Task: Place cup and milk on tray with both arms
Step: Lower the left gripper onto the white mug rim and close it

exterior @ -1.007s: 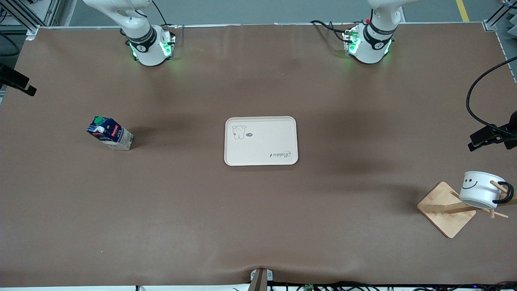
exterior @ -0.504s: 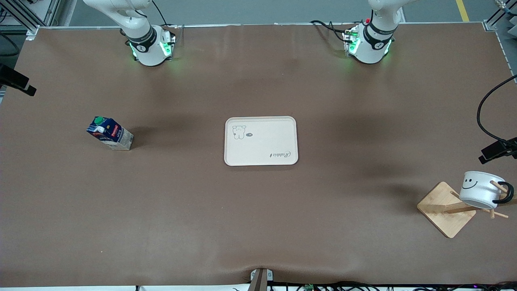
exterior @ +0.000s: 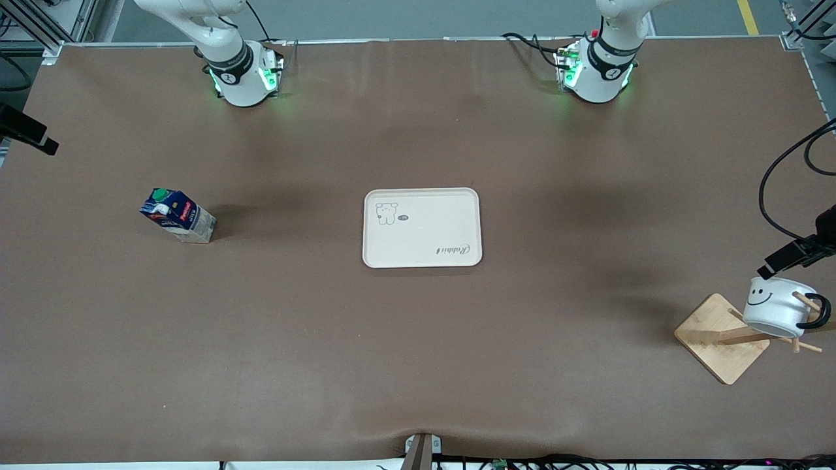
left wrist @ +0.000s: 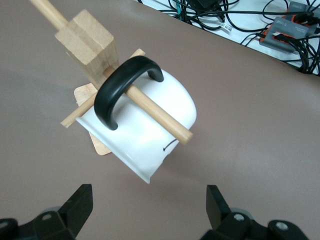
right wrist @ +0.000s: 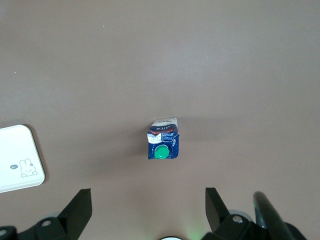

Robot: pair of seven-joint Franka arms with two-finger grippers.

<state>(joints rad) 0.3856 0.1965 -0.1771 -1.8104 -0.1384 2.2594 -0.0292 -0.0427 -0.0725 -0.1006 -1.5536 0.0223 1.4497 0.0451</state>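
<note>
Over at the left arm's end of the table, the left gripper hovers just above the cup, its two fingers spread wide apart with nothing between them. That cup hangs by its black loop handle on a peg of the wooden rack, tipped on its side, smiley face toward the tray. It is the thing nearest the front camera. Farther from the camera, in the middle of the table, lies the cream tray, bare. Toward the right arm's end stands the milk, upright on the brown table, well apart from the tray. High over it hangs the right gripper, fingers likewise spread wide, the carton's green cap showing straight below.
</note>
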